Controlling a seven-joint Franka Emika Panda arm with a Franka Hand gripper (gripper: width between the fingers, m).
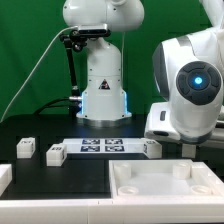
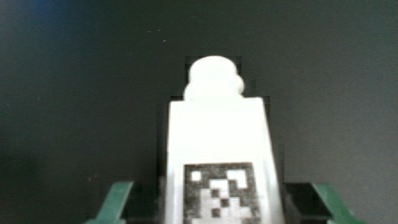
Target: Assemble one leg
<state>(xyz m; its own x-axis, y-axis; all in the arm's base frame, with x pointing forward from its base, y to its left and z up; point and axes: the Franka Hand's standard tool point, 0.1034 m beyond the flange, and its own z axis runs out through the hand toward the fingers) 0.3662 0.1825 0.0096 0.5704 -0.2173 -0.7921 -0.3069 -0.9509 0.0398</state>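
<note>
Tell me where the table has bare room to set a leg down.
In the exterior view, bare table lies nearer the camera than the two legs, beside the large white piece. The row with the marker board is crowded.

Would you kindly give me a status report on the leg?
Gripper shut on the leg, fingers either side. Tag faces wrist camera, rounded peg at far end. No obstruction seen in wrist view.

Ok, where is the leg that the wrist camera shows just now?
In the wrist view the leg sits between the fingers of the gripper, over the dark table, its marker tag near them and its rounded peg pointing away.
</note>
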